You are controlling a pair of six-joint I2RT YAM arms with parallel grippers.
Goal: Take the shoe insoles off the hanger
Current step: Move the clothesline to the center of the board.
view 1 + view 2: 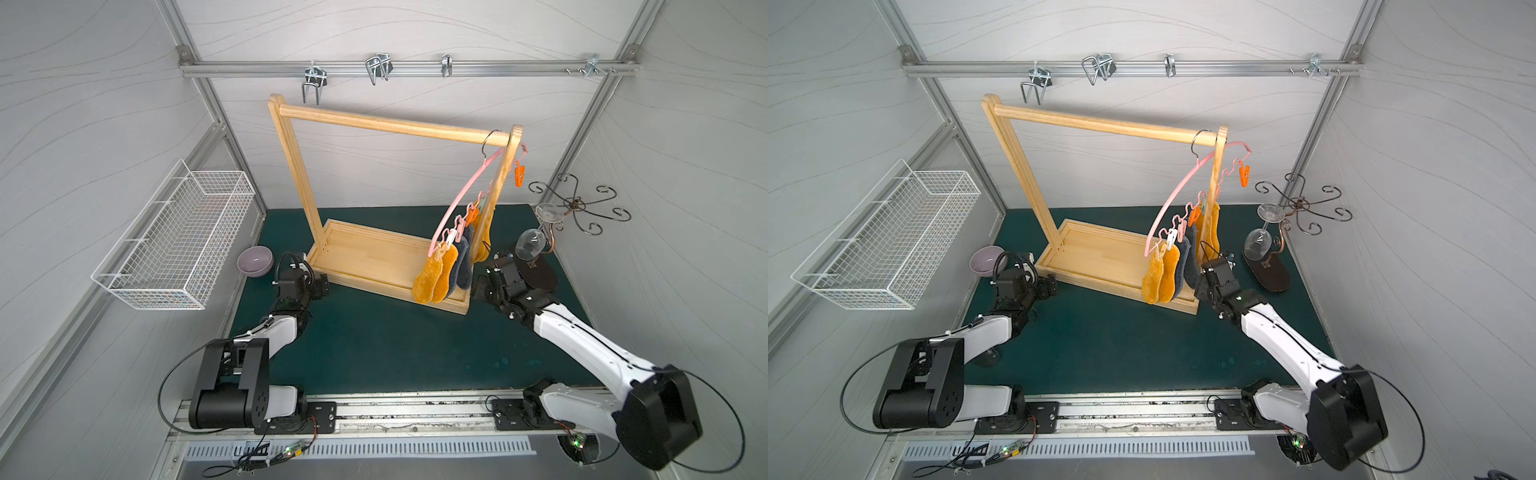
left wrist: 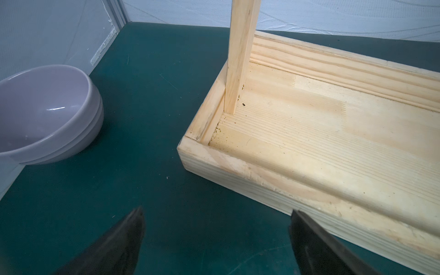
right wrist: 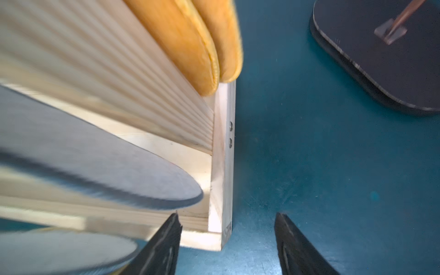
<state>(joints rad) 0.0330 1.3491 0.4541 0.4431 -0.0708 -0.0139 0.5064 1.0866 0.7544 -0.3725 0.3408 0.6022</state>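
The pink hanger hangs by its dark hook from the right end of the wooden rack's top bar. Clipped under it are the shoe insoles: orange ones in front, dark grey ones behind them, and more orange ones by the rack's post. My right gripper is open and holds nothing; it hovers by the rack base's corner, just beside a grey insole's tip. My left gripper is open over the mat at the rack's left end.
The wooden rack stands on the green mat. A lilac bowl sits at the left, under a white wire basket on the wall. A dark-based stand holding a wine glass is close to the right wrist.
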